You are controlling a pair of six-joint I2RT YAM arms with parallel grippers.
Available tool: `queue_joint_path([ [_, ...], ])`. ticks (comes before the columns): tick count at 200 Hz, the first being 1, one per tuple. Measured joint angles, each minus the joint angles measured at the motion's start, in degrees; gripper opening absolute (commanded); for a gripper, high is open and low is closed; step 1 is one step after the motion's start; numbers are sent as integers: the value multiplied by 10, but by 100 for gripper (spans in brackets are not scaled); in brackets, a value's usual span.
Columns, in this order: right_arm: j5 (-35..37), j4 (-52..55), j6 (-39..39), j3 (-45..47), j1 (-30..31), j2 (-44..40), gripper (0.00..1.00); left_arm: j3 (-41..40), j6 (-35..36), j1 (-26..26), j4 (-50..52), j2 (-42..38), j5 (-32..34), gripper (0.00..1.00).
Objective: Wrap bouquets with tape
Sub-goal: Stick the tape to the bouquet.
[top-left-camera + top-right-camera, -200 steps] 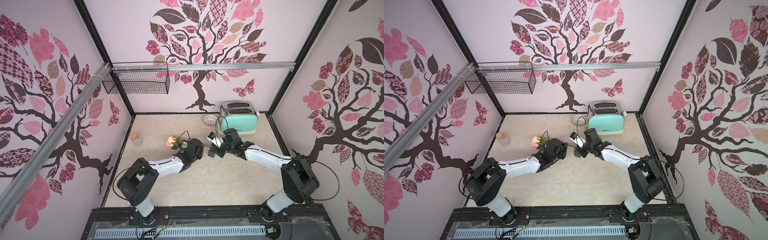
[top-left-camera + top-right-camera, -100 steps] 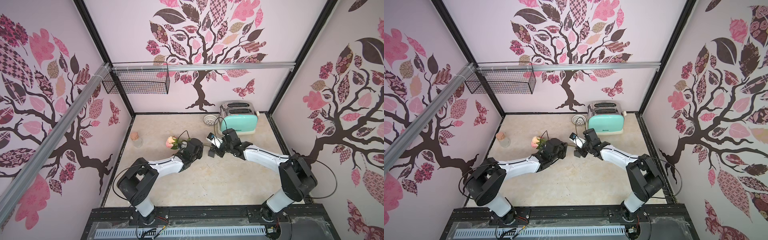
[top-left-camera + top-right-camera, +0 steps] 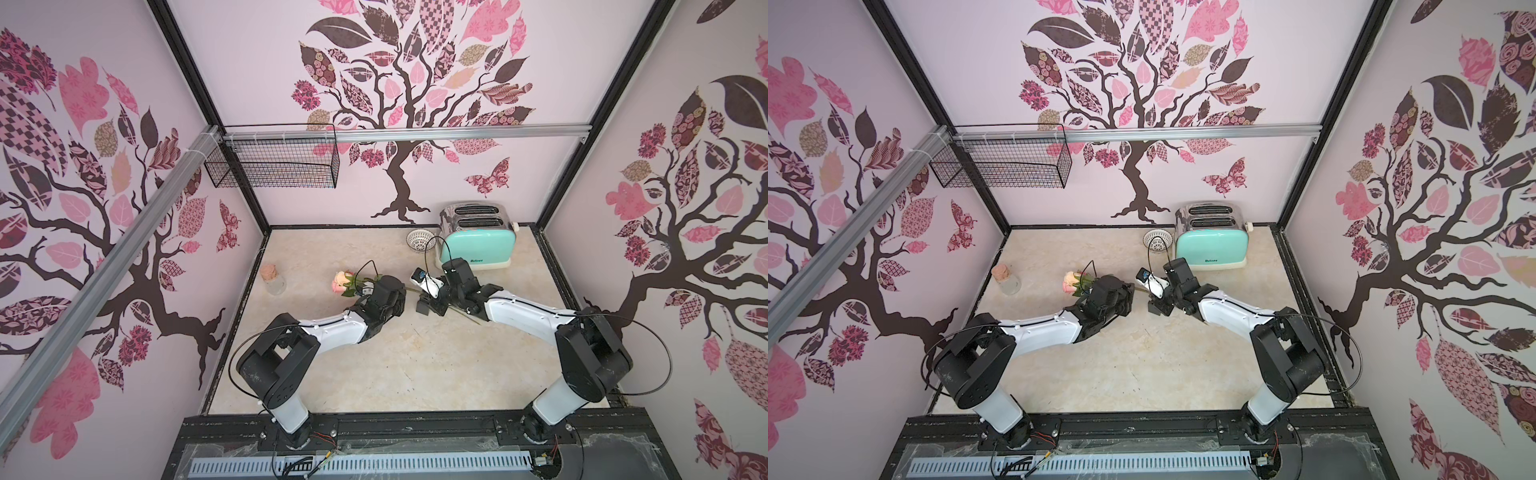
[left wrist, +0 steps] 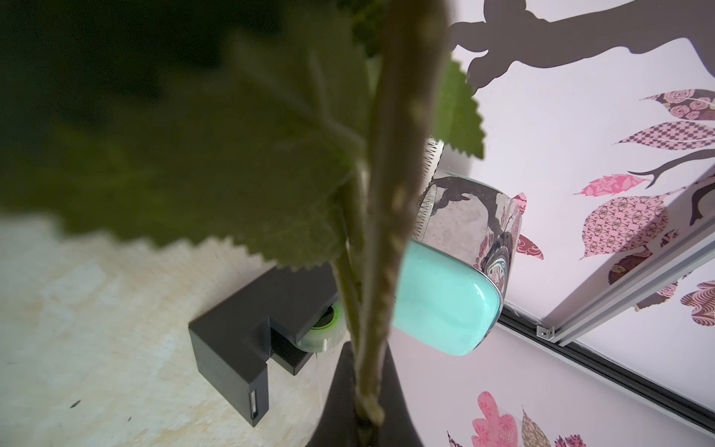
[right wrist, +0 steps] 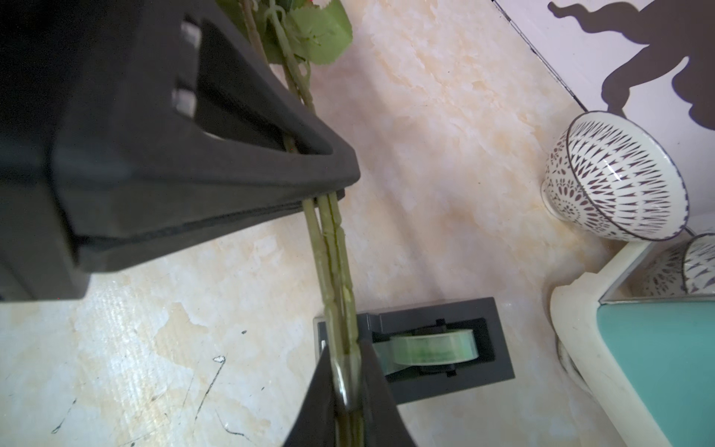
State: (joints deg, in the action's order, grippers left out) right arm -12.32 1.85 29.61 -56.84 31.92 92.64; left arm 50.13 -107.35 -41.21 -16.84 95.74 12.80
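While the stems hang between both arms: the wrapping looks barely begun, as I judge it.
Bouquet point(image 3: 347, 283): pink and peach rose heads sit left of the mint toaster point(image 3: 478, 247) and nearer the robot than it. The stems point(image 5: 332, 271) run from them toward the toaster's front, held off the table point(image 3: 415, 365).
Left gripper point(image 5: 329, 198): jaws pressed together on the stems, just below the leaves point(image 5: 321, 35).
Right gripper point(image 5: 348, 387): drawn in tight on either side of the same stems further down. It grips them, as far as the right wrist view shows.
Tape dispenser point(image 5: 445, 350): black, on the table just in front of the toaster, right beneath the lower stems.
Tape roll point(image 5: 425, 348): seated in the dispenser, with its clear band leading toward the stems.
Done: the stems are gathered side by side and brought over the dispenser.
Uncertain: a glossy clear curl point(image 5: 342, 381) sits at the stems between the right fingers point(image 5: 379, 406). Whether it is tape or glare I cannot tell.
Left: no band of tape shows plainly round the stems, so pulling, winding and tearing off likely all remain.
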Motion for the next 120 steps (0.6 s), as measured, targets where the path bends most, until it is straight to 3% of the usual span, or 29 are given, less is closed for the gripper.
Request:
queue_joint_path([
  [11, 0, 0, 1, 0, 0, 0, 0, 0, 1, 0, 0, 0, 0, 0],
  [87, 4, -6, 5, 1, 0, 0, 0, 0, 5, 0, -2, 0, 0, 0],
  [98, 5, -9, 4, 3, 0, 0, 18, 0, 7, 0, -2, 0, 0, 0],
  [120, 14, -21, 0, 6, -1, 0, 38, 0, 7, 1, -2, 0, -3, 0],
])
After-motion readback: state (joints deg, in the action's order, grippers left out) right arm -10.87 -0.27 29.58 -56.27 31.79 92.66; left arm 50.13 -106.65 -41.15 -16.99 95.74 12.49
